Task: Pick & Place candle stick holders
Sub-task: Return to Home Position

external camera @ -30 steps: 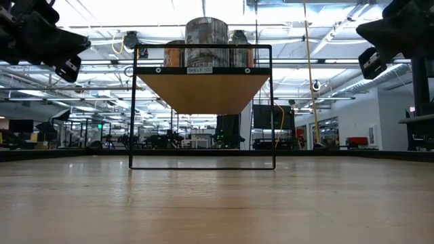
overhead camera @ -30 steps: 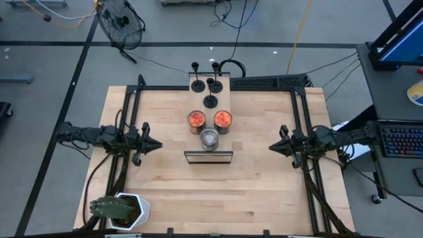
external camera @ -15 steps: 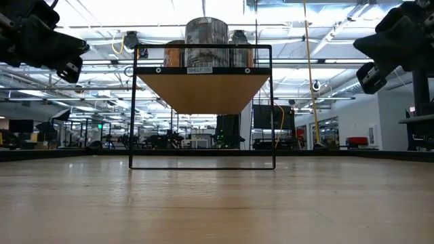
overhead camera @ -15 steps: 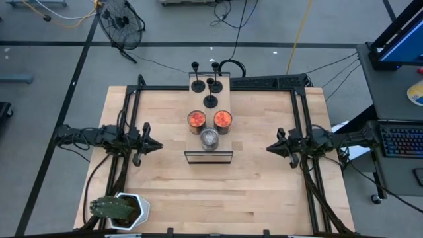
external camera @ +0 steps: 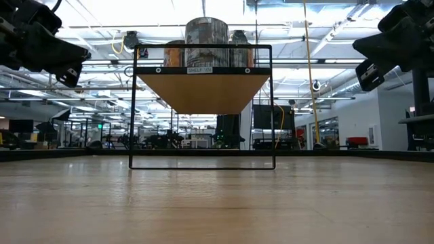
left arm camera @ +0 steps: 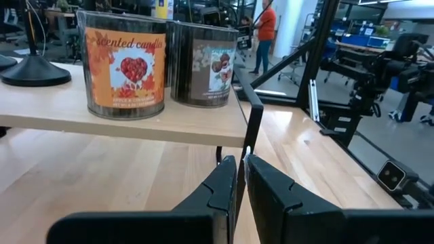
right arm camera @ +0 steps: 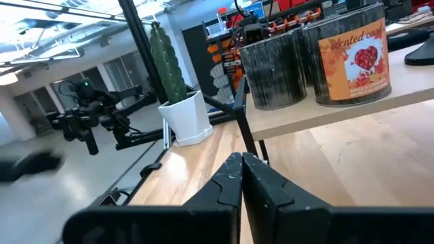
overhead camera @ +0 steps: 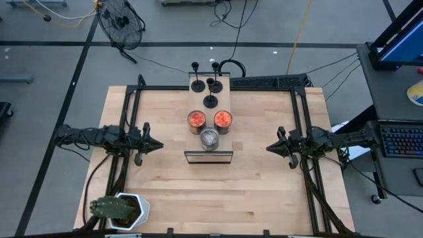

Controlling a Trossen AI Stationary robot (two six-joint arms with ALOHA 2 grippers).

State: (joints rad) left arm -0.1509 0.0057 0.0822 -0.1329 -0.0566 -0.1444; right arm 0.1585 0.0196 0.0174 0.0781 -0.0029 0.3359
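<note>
Several small black candle stick holders (overhead camera: 210, 84) stand on their disc bases at the far end of a raised wooden shelf (overhead camera: 209, 109). One base shows in the left wrist view (left arm camera: 32, 70), and another at the edge of the right wrist view (right arm camera: 420, 54). My left gripper (overhead camera: 158, 145) hovers shut and empty to the left of the shelf, pointing toward it; it also shows in the low view (external camera: 71, 66) and in its own wrist view (left arm camera: 239, 159). My right gripper (overhead camera: 268, 148) hovers shut and empty to the right of the shelf; it also shows in the low view (external camera: 366, 68) and in its own wrist view (right arm camera: 241, 157).
Three candle jars stand on the shelf's near half: two orange-topped (overhead camera: 196, 119) (overhead camera: 223, 119) and one silver (overhead camera: 209, 137). The shelf has a black metal frame (external camera: 202, 107). A white pot with a cactus (overhead camera: 119, 210) stands at the near left corner. Bare wood lies on both sides of the shelf.
My right gripper has moved a little toward the table's left edge, closer to the shelf, staying shut. The shelf and everything on it have stayed where they were.
</note>
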